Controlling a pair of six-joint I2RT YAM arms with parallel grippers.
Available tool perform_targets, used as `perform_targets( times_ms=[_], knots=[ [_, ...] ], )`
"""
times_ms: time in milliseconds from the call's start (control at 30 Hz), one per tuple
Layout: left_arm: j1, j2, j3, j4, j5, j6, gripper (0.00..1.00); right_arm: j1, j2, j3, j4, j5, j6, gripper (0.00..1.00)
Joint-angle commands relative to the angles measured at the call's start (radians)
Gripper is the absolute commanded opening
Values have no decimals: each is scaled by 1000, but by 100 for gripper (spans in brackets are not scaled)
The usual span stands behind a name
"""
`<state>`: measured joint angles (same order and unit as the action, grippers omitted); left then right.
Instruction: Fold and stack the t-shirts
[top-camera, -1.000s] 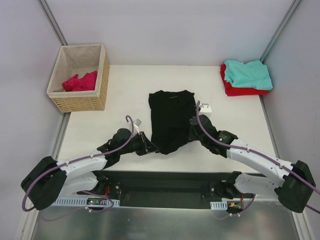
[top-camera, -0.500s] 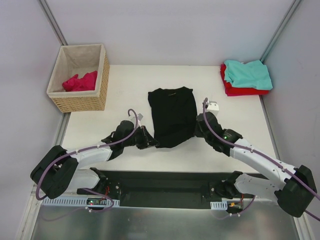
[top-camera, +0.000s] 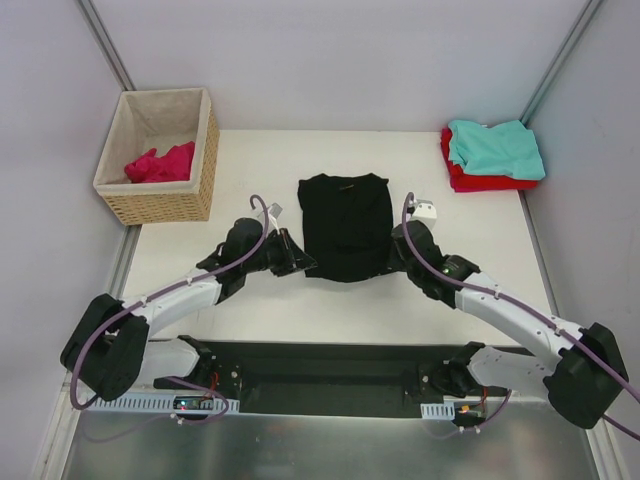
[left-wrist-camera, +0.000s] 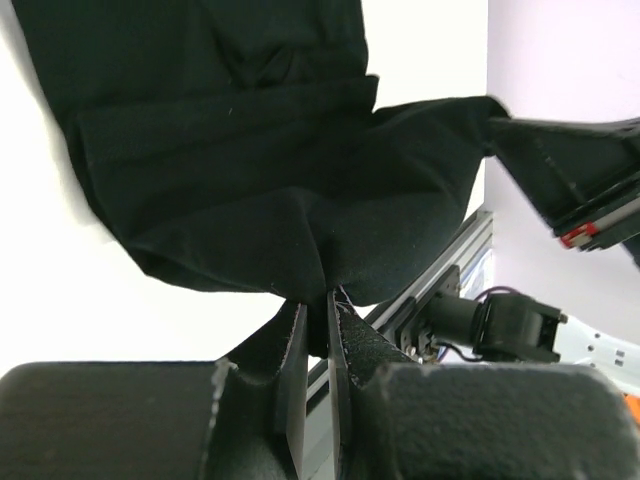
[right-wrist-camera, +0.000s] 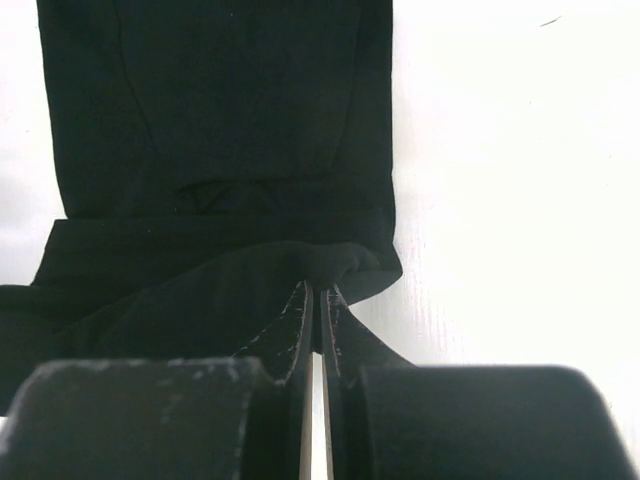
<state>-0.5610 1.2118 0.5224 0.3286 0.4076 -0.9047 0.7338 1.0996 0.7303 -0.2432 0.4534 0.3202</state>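
Both arms are reaching farther up the bench (top-camera: 250, 305) than a second ago, drawing the near hem of the black t-shirt (top-camera: 346, 215) toward its collar. The left end effector (left-wrist-camera: 318, 300) is pinching the hem's left corner, and the right end effector (right-wrist-camera: 315, 296) is clamping its right corner. The shirt is lying mid-bench, while the teal t-shirt (top-camera: 497, 147) is resting on the red t-shirt (top-camera: 478, 183) at the far right corner.

Red tee (top-camera: 485, 184) mostly hidden under teal tee (top-camera: 495, 147); black tee (right-wrist-camera: 220, 130) cut off at top edge (both wrist views).
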Motion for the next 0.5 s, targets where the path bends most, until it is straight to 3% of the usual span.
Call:
perform_targets(
  times_ms=[0,467],
  knots=[
    [30,54,100,-5,39,44,2,-23,22,73,51,1,-39,1],
    [182,270,358,-74,49,130,0,-184,230,260,108,-107,-132,1]
  ],
)
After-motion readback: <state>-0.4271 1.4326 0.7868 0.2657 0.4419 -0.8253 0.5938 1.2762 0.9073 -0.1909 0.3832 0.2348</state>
